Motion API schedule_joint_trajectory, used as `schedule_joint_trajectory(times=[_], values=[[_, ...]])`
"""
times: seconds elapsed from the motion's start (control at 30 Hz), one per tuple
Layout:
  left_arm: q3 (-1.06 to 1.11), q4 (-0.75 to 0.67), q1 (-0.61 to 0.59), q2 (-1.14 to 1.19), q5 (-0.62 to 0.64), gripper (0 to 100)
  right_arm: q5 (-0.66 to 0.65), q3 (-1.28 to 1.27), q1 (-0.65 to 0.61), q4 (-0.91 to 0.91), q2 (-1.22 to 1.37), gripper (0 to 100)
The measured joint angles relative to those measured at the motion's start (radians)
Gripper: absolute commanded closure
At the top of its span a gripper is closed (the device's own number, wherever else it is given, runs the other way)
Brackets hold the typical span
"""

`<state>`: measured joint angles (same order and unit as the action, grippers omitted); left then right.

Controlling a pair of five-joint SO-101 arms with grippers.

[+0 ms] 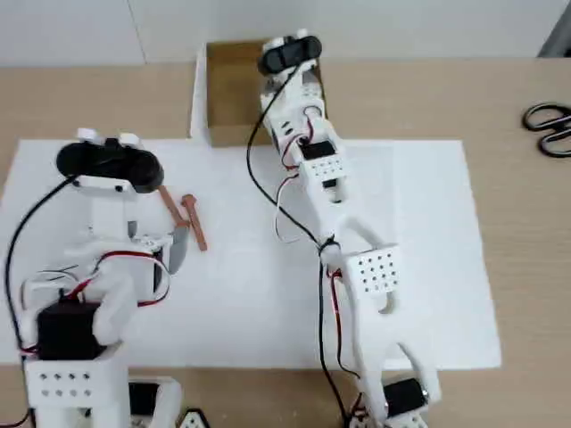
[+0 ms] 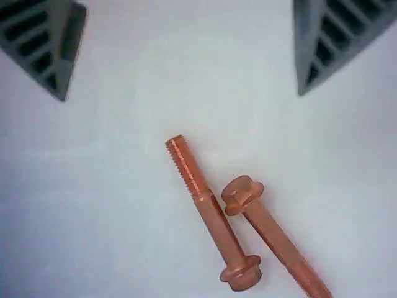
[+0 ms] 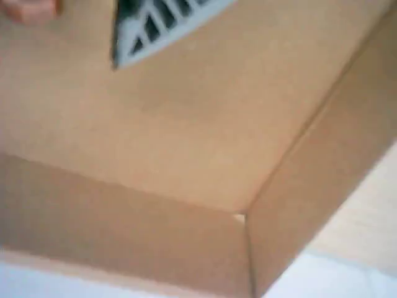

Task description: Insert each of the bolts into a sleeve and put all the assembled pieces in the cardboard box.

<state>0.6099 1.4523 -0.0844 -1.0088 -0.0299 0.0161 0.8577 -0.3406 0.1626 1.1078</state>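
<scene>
Just beyond the spread left tool [image 2: 183, 84], two bolts [image 2: 214, 220].

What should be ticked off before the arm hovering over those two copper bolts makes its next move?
1. Left gripper open: ok, its fingers stand wide apart above the bolts.
2. Bolts in place: ok, the first bolt and the second bolt lie flat on the white sheet.
3. One bolt easy to grab alone: not ok, they lie close side by side, seemingly touching, heads at opposite ends.
4. Right arm out of the way: ok, it is stretched over the cardboard box, away from the bolts.
5. Sleeve ready to take a bolt: cannot tell.
</scene>
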Motion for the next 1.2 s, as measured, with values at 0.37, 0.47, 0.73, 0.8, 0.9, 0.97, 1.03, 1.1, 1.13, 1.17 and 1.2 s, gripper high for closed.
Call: schedule_joint_trajectory(times=[0.37,0.47,0.73,0.8,0.9,0.97,1.03,1.1,1.13,1.17,1.2], values=[[0.000,0.000,0.000,0.000,0.000,77,0.000,0.466,0.011,0.448,0.000,75.7],[0.000,0.000,0.000,0.000,0.000,77,0.000,0.634,0.015,0.611,0.000,75.7],[0.000,0.000,0.000,0.000,0.000,77,0.000,0.781,0.052,0.990,-0.029,75.7],[0.000,0.000,0.000,0.000,0.000,77,0.000,0.781,0.064,1.108,-0.092,75.7],[0.000,0.000,0.000,0.000,0.000,77,0.000,0.786,0.075,1.293,-0.210,75.6],[0.000,0.000,0.000,0.000,0.000,77,0.000,0.790,0.084,1.409,-0.265,75.6],[0.000,0.000,0.000,0.000,0.000,77,0.000,0.790,0.101,1.473,-0.296,75.7],[0.000,0.000,0.000,0.000,0.000,77,0.000,0.790,0.129,1.496,-0.316,75.7],[0.000,0.000,0.000,0.000,0.000,77,0.000,0.790,0.147,1.501,-0.322,75.7],[0.000,0.000,0.000,0.000,0.000,77,0.000,0.790,0.166,1.505,-0.327,75.7],[0.000,0.000,0.000,0.000,0.000,77,0.000,0.790,0.183,1.508,-0.331,75.7]])
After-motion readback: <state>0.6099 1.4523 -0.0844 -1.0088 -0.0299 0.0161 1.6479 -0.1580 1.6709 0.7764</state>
